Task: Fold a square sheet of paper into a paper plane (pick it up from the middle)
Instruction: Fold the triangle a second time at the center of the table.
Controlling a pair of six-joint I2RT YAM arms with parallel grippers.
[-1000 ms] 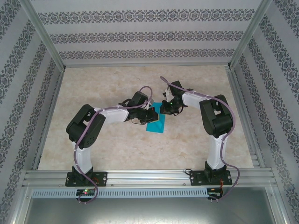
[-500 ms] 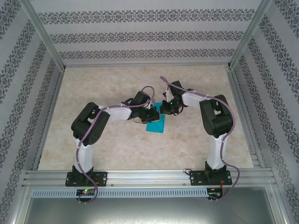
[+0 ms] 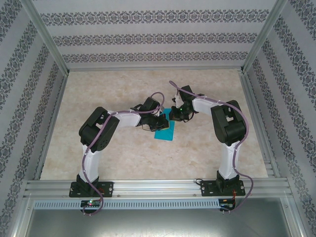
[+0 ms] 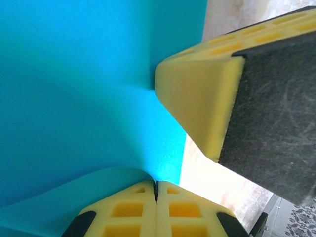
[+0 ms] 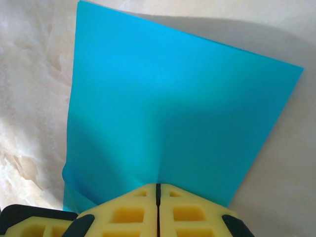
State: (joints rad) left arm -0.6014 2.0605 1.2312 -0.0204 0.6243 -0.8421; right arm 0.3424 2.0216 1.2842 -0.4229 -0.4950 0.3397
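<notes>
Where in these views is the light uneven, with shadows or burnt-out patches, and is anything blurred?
Left wrist view: the table beside the left gripper is burnt out nearly white; the sheet of paper is well exposed. Right wrist view: a soft shadow darkens the paper above the right gripper, and another lies on the table beyond its far edge. Top view: even light, sharp.

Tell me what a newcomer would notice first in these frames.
The teal-blue sheet of paper at mid-table stands out as the one vivid colour on the pale marbled table. Both arms bend inward over it. The left gripper and right gripper each have their yellow fingers shut on an edge of the sheet, which curls up at the left pinch.
</notes>
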